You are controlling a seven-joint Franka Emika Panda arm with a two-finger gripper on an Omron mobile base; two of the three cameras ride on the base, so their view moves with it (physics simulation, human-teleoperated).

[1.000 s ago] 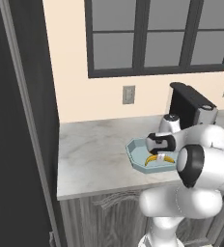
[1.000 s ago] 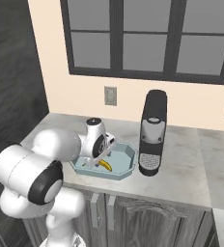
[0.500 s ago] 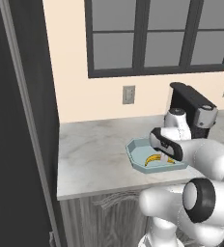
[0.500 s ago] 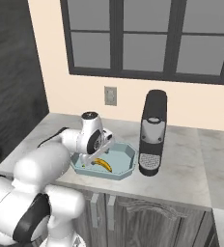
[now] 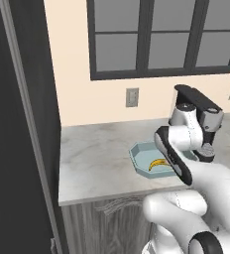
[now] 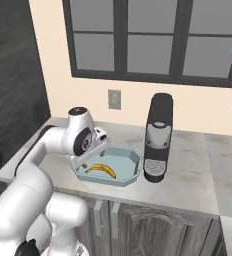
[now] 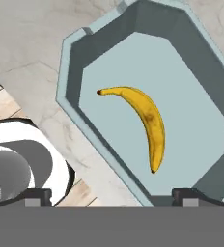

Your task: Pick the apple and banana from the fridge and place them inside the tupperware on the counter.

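Note:
The yellow banana (image 7: 145,120) lies flat and free on the floor of the light blue-grey tupperware (image 7: 73,91), which stands on the marbled counter (image 5: 97,158). My gripper (image 7: 116,195) hangs open just above the tray's near rim, with one tip to each side and nothing between them. From the right base view the banana (image 6: 102,170) lies in the tupperware (image 6: 130,172) below my hand. The left base view shows the banana (image 5: 158,163) beside my forearm, which covers part of the tupperware (image 5: 139,155). The apple is out of view. The fridge's dark side (image 5: 18,129) stands at the counter's left end.
A black coffee machine (image 6: 158,137) stands right beside the tray, also seen behind my arm as the coffee machine (image 5: 200,116). Wall outlet (image 6: 114,99) and a dark-framed window (image 6: 153,40) are behind. Bare counter stretches left of the tray; its front edge is close.
My jaws have spread wider and my hand has lifted off the banana, which stays in the tray. My elbow and upper arm have swung back away from the counter's front.

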